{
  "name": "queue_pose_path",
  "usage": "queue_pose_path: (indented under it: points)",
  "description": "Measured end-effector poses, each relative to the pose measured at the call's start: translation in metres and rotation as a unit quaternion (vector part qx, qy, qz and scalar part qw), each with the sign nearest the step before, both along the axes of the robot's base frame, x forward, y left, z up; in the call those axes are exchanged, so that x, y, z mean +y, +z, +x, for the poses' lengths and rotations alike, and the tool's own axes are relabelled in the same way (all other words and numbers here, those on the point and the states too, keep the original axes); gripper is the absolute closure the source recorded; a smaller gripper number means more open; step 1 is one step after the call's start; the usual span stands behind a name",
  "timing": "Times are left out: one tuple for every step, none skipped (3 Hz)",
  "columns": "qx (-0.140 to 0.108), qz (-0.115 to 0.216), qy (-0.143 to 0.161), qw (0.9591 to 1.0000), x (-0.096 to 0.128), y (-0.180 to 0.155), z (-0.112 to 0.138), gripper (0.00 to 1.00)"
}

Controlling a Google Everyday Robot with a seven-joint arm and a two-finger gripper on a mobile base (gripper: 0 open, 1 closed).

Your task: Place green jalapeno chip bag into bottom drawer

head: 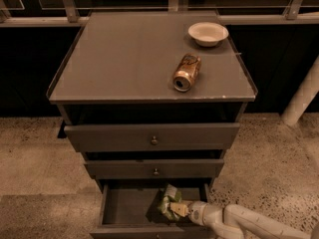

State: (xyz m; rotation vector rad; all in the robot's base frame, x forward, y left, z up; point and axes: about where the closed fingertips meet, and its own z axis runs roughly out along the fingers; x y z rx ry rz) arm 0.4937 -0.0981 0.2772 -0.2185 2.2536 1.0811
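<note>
The green jalapeno chip bag (168,201) is a small crumpled green and white bag inside the open bottom drawer (124,210), toward its right side. My gripper (177,209) reaches in from the lower right on a white arm and sits right at the bag, touching it. The bag rests low in the drawer box. The drawer is pulled out below the two upper drawers, which are closed.
A bronze-gold soda can (186,72) lies on its side on the cabinet top (124,59). A small white bowl (208,33) stands at the back right. A white post (303,98) rises at the right. Speckled floor surrounds the cabinet.
</note>
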Motion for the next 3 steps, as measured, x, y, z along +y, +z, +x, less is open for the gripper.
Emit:
queue_pose_path:
  points:
    - [0.035, 0.005, 0.000, 0.9994, 0.0075, -0.0324, 0.0034, 1.00]
    - [0.036, 0.004, 0.001, 0.9993, 0.0084, -0.0345, 0.0042, 0.82]
    - [0.036, 0.004, 0.001, 0.9993, 0.0084, -0.0345, 0.0042, 0.59]
